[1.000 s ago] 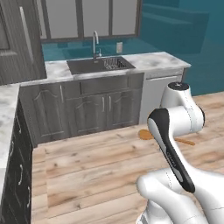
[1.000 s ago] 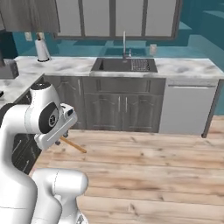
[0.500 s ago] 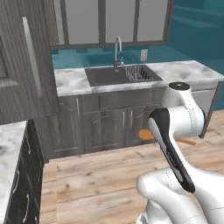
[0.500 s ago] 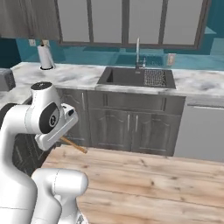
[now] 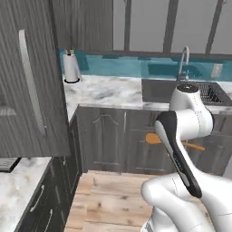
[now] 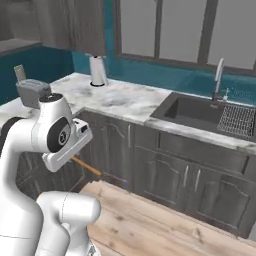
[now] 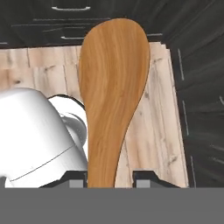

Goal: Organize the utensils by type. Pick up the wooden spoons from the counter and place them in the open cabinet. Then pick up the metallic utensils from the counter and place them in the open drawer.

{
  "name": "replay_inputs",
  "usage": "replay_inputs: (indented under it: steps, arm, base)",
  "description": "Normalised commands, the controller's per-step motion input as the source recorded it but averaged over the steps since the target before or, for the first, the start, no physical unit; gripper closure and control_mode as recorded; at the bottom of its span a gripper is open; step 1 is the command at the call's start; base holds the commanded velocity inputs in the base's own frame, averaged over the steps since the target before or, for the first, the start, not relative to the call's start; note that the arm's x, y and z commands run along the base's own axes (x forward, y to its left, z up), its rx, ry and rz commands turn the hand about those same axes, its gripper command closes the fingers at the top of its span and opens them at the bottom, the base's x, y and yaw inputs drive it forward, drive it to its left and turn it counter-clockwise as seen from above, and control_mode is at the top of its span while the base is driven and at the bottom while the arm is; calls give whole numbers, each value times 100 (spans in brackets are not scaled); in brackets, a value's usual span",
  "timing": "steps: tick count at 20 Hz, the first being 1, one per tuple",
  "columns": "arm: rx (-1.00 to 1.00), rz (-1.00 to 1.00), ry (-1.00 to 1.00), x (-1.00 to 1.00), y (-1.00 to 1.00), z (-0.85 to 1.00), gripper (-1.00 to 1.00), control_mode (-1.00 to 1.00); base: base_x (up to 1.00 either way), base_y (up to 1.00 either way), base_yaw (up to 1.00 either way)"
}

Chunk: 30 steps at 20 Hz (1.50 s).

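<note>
We have the gripper (image 7: pixel 109 181) clamped on a wooden spoon (image 7: pixel 113 87), its bowl pointing to twelve o'clock. The hold looks near the middle of the handle, but swinging might slip it.

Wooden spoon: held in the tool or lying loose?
Held. In the hand view the wooden spoon rises from between both fingertips of the tool, above floor planks.

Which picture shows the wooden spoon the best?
The hand view: the spoon stands big and whole, its handle running down between the jaws. The left base view shows only its orange bowl and handle tip beside the arm; the right base view shows just a bit of handle.
</note>
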Motion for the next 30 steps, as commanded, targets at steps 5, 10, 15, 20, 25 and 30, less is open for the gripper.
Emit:
replay_inputs:
  steps: [5, 10, 15, 20, 25, 30]
  arm:
    - [0, 0, 0, 0, 0, 0, 100, 100]
    - [0, 0, 0, 0, 0, 0, 100, 100]
    - [0, 0, 0, 0, 0, 0, 100, 100]
    - [0, 0, 0, 0, 0, 0, 100, 100]
    - [0, 0, 0, 0, 0, 0, 100, 100]
    - [0, 0, 0, 0, 0, 0, 100, 100]
  base:
    - [45, -2, 88]
    - [33, -4, 91]
    - [36, -13, 81]
    - [43, -30, 36]
    - [21, -43, 14]
    - [39, -43, 13]
